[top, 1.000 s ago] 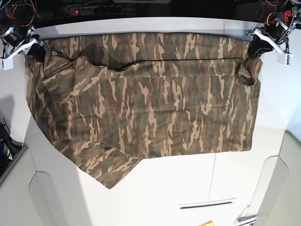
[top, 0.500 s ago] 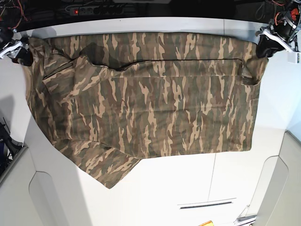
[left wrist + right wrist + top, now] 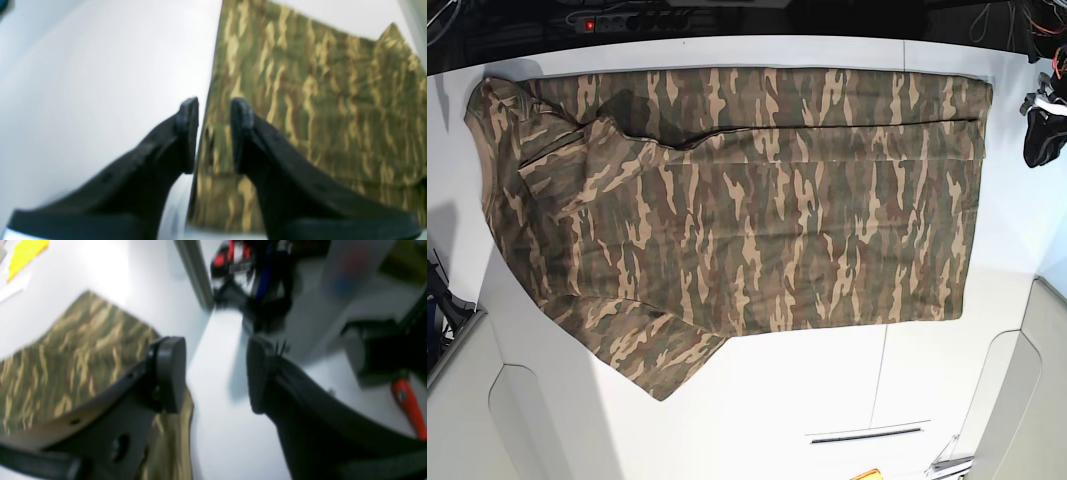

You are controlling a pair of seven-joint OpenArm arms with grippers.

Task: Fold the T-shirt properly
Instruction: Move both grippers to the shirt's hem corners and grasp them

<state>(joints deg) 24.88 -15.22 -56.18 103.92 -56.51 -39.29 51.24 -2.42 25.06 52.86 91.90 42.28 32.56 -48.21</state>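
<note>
The camouflage T-shirt (image 3: 737, 210) lies flat on the white table (image 3: 827, 400), with a fold line along its far part and one sleeve pointing to the near left. My left gripper (image 3: 1044, 135) is off the shirt's far right corner. In the left wrist view it (image 3: 215, 106) is open and empty, above the shirt's edge (image 3: 300, 100). My right gripper (image 3: 215, 373) is open and empty, over bare table beside a shirt corner (image 3: 66, 366). It is out of the base view. Collar and neck label are hidden.
A slot (image 3: 864, 436) and a yellow object (image 3: 864, 475) are near the front. The right wrist view shows cables (image 3: 253, 280) and an orange handle (image 3: 408, 406) off the table's left end.
Both grippers have let go of the shirt's far corners and drawn outward. The corners now lie flat. The right arm has left the base view; the left arm sits lower at the right edge.
</note>
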